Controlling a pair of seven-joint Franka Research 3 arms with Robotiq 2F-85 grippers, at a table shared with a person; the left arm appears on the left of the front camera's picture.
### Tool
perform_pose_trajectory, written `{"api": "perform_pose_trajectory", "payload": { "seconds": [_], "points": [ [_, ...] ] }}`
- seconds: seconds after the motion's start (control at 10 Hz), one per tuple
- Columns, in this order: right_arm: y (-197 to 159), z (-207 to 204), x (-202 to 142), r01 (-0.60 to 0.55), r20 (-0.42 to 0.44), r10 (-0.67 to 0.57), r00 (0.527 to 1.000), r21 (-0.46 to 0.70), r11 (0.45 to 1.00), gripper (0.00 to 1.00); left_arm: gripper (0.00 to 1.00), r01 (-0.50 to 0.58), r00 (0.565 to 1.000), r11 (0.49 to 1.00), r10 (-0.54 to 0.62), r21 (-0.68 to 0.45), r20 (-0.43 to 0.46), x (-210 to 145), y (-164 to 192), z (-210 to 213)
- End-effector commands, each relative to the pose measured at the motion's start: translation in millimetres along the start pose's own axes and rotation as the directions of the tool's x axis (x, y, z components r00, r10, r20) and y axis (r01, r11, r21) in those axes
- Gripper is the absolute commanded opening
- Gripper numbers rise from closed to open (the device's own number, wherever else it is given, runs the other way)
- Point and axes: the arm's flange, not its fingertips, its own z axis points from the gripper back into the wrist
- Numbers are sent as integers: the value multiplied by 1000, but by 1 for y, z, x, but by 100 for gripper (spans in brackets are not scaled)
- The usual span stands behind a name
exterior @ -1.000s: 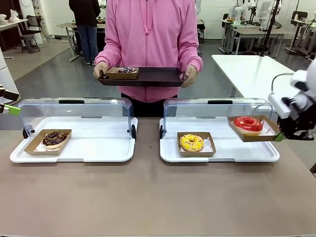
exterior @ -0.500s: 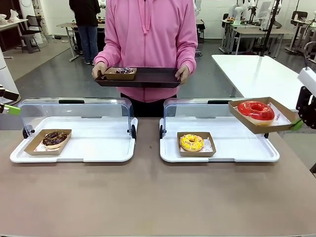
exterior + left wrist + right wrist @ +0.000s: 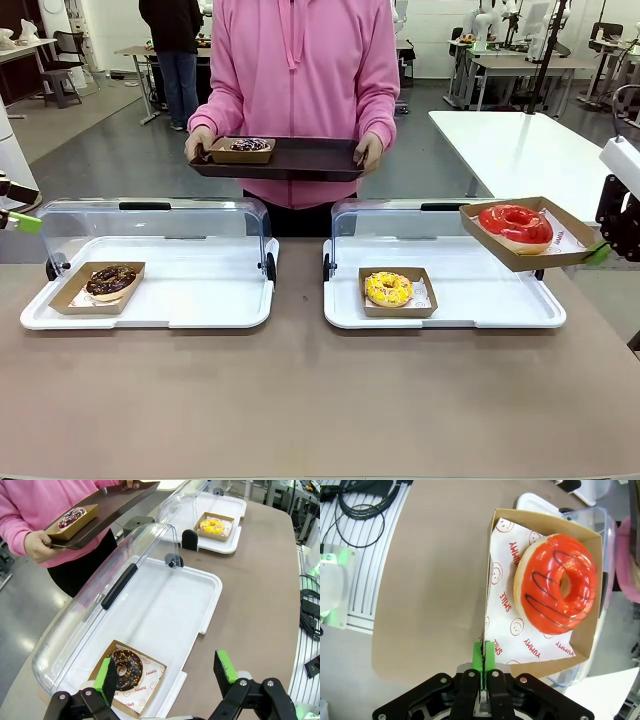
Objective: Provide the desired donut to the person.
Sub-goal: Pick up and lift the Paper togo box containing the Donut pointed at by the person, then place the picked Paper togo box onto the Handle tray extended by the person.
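**A:** You had a matt brown tabletop [image 3: 300, 400] under your camera. A glossy white rectangular table [image 3: 510, 150] stood near it on the right.

**B:** And the floor you looked out on?

**A:** A smooth grey floor [image 3: 110, 150], which showed you pale reflections of light. Far back on the right you had grey-legged work desks [image 3: 500, 65] by a white wall [image 3: 435, 25]. A dark chair [image 3: 65, 48] stood at the far left.

**B:** Anyone back there?

**A:** You saw a figure in a dark top and blue jeans [image 3: 175, 60] standing beside a far light-topped desk [image 3: 135, 50]. Past your table's edge, a white ribbed panel [image 3: 365, 580] carried black cables [image 3: 355, 505].
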Motion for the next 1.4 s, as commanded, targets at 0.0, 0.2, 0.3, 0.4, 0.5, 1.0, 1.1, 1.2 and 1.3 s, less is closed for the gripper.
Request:
{"api": "perform_pose_trajectory", "payload": {
  "seconds": [0.0,0.2,0.3,0.4,0.5,1.0,1.1,1.2,1.3],
  "points": [
    [3,1,-2,0,-16,0,1000,11,1000,0,100,-6,1000,1000,6,3,6,0,0,0],
    [3,1,-2,0,-16,0,1000,11,1000,0,100,-6,1000,1000,6,3,6,0,0,0],
    [3,1,-2,0,-16,0,1000,11,1000,0,100,-6,1000,1000,6,3,6,0,0,0],
    [3,1,-2,0,-16,0,1000,11,1000,0,100,-6,1000,1000,6,3,6,0,0,0],
    [3,1,-2,0,-16,0,1000,11,1000,0,100,-6,1000,1000,6,3,6,0,0,0],
    [3,1,-2,0,-16,0,1000,11,1000,0,100,-6,1000,1000,6,3,6,0,0,0],
    [3,1,-2,0,-16,0,1000,11,1000,0,100,-6,1000,1000,6,3,6,0,0,0],
    [3,1,-2,0,-16,0,1000,11,1000,0,100,-6,1000,1000,6,3,6,0,0,0],
    [3,1,-2,0,-16,0,1000,11,1000,0,100,-6,1000,1000,6,3,6,0,0,0]
  ]
}}
